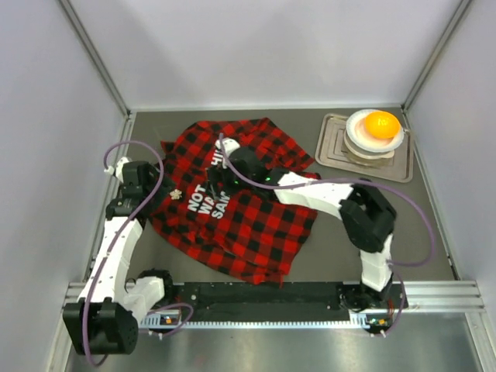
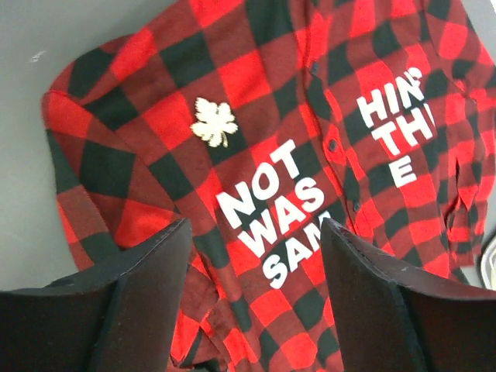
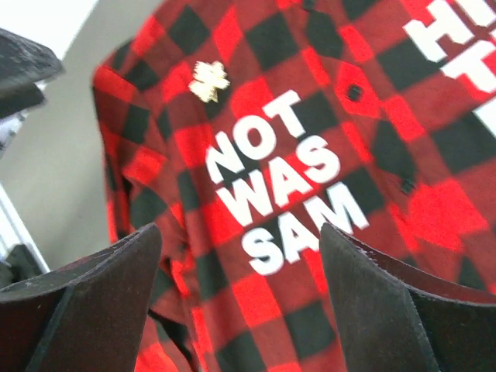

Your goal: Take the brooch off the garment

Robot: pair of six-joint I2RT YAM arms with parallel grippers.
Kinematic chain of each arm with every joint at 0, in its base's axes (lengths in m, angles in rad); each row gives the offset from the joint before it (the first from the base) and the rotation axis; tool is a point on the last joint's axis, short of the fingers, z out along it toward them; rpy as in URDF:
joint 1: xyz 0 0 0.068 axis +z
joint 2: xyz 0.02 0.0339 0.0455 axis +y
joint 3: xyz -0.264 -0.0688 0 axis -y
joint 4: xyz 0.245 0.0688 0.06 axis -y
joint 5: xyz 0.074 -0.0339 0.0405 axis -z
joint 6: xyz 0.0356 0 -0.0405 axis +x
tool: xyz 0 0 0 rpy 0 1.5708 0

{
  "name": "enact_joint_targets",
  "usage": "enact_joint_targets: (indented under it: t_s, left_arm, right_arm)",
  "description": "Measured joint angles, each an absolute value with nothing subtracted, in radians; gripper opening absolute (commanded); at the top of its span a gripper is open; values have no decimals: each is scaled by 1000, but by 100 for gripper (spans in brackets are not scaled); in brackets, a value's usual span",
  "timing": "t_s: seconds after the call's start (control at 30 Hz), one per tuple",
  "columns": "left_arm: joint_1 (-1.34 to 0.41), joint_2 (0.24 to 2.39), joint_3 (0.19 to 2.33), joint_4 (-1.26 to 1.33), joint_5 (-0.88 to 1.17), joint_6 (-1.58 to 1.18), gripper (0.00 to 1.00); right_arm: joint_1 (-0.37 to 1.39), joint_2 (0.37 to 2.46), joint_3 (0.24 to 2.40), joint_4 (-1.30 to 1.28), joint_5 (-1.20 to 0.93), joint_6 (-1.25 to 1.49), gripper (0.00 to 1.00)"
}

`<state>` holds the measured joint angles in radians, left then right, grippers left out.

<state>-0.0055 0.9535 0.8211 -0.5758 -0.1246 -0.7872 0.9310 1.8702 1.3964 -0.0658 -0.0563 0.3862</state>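
The red-and-black plaid shirt [image 1: 240, 209] lies spread on the table, white lettering up. The pale-gold brooch [image 1: 176, 194] is pinned near its left edge, left of "NOT". It shows in the left wrist view [image 2: 214, 122] and the right wrist view [image 3: 208, 80]. My left gripper [image 1: 155, 188] is open and empty, hovering at the shirt's left edge just left of the brooch. My right gripper [image 1: 221, 180] is open and empty above the lettering, right of the brooch. In both wrist views the fingers [image 2: 139, 294] [image 3: 387, 302] straddle shirt fabric below the brooch.
A grey tray [image 1: 333, 151] at the back right holds stacked white plates with an orange ball [image 1: 382, 125]. Grey walls enclose the table on three sides. Bare table [image 1: 418, 232] lies right of the shirt.
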Motion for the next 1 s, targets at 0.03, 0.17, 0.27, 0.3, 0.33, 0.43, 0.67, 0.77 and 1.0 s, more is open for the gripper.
enact_joint_targets:
  t_s: [0.03,0.17,0.27,0.3,0.33,0.43,0.67,0.77,1.0]
  left_arm:
    - [16,959,809,-569,-122,-804,66]
    - [93,1040,787,-525,-90,-852,51]
    - [155,1169,787,-458,-15,-863,44]
    - [172,1221,788,-429,15,-856,40]
    - [184,1269,790,-407,40,-848,39]
    - [206,1386,804,-374,93,-821,31]
    - [248,1556,864,-336,184,-809,21]
    - [251,1586,875,-327,187,-809,4]
    - [262,1643,881,-315,196,-812,0]
  right_arm:
    - [939,1908,1425,-43,-75,397,67]
    - [954,2059,1530,57,-168,466,55]
    - [955,2148,1581,127,-229,515,52]
    - [955,2180,1606,142,-253,534,50]
    - [955,2217,1637,165,-276,553,49]
    - [954,2321,1730,202,-341,590,49]
    - [955,2463,1858,220,-397,623,45]
    - [955,2513,1910,217,-417,632,40]
    - [955,2586,1971,216,-447,645,39]
